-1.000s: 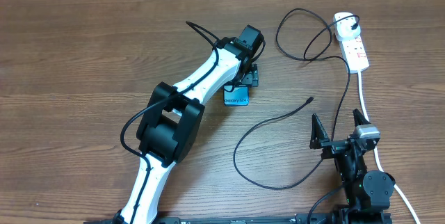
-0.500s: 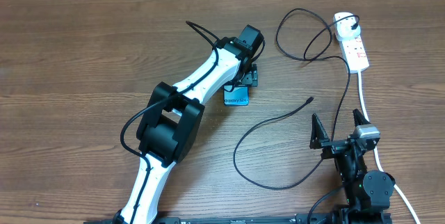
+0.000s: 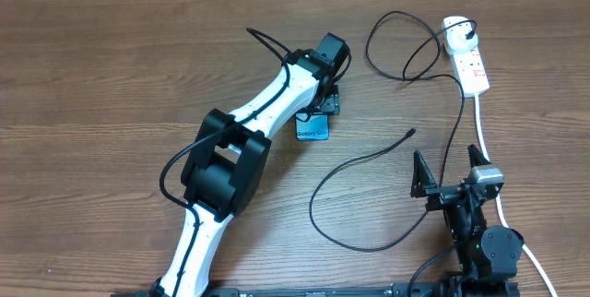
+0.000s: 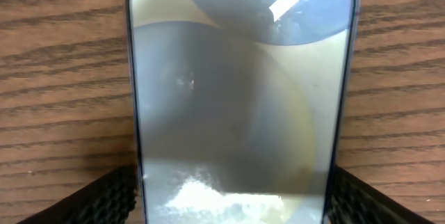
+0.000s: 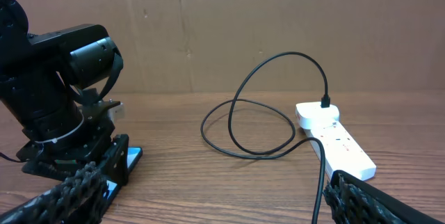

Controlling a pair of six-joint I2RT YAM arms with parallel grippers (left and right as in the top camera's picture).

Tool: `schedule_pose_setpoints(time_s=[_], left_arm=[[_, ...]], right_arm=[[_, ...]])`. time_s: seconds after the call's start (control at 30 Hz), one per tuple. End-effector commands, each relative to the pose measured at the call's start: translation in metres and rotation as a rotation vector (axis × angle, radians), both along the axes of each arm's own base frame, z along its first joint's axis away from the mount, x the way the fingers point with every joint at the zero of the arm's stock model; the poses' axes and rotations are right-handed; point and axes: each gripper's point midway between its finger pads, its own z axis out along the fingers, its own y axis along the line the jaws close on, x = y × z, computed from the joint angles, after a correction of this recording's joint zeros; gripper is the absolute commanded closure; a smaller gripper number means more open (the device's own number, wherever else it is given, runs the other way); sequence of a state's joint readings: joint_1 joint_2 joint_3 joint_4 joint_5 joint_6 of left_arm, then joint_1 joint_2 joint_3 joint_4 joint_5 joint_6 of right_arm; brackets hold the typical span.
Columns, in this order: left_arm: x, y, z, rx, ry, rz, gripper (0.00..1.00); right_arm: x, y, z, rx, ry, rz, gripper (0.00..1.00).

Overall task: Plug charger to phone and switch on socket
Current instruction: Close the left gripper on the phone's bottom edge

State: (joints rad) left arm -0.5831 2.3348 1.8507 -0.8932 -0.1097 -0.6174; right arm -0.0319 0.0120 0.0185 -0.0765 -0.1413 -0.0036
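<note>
My left gripper (image 4: 233, 190) clamps the phone (image 4: 236, 99) by its long edges, near table centre. My right gripper (image 3: 451, 170) gapes wide at 5 o'clock. The charger (image 3: 409, 134) tip lies at the phone's 3 o'clock, the socket (image 3: 470, 62) at 2 o'clock.

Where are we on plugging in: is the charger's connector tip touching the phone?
Apart. The overhead view shows the charger's connector tip lying on the table, with bare wood between it and the phone.
</note>
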Motion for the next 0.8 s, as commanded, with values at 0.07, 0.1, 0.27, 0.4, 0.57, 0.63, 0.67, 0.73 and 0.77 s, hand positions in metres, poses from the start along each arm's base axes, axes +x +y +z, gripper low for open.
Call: schedule_pose_setpoints(time_s=[0.07,0.1,0.27,0.4,0.57,0.63,0.67,0.73,0.77], left_arm=[[-0.0143,-0.001,-0.017,0.001,0.057,-0.021,0.26],[-0.0144,-0.001,-0.017,0.001,0.058,-0.021,0.26],[-0.0165,0.0004,-0.0173,0.007,0.066,-0.02,0.25],[-0.0171,0.0008,-0.0174,0.009,0.069,-0.02,0.26],[-0.0172,0.0009,-0.0174,0.009,0.069,-0.02,0.27],[-0.0173,0.0009,-0.0173,0.009,0.07,-0.02,0.25],[-0.0176,0.0009,-0.0174,0.009,0.072,-0.02,0.25],[-0.0186,-0.0006,-0.0169,0.0,0.077,-0.022,0.24],[-0.0194,-0.002,-0.0168,-0.009,0.083,-0.024,0.24]], right_arm=[[0.0003,-0.0006,-0.0027,-0.004,0.0,-0.005,0.0],[0.0003,-0.0006,-0.0027,-0.004,0.0,-0.005,0.0],[0.0003,-0.0006,-0.0027,-0.004,0.0,-0.005,0.0],[0.0003,-0.0006,-0.0027,-0.004,0.0,-0.005,0.0],[0.0003,-0.0006,-0.0027,-0.004,0.0,-0.005,0.0],[0.0003,-0.0006,-0.0027,-0.004,0.0,-0.005,0.0],[0.0003,-0.0006,-0.0027,-0.004,0.0,-0.005,0.0],[0.0003,-0.0006,-0.0027,-0.004,0.0,-0.005,0.0],[0.0003,-0.0006,-0.0027,-0.004,0.0,-0.005,0.0]])
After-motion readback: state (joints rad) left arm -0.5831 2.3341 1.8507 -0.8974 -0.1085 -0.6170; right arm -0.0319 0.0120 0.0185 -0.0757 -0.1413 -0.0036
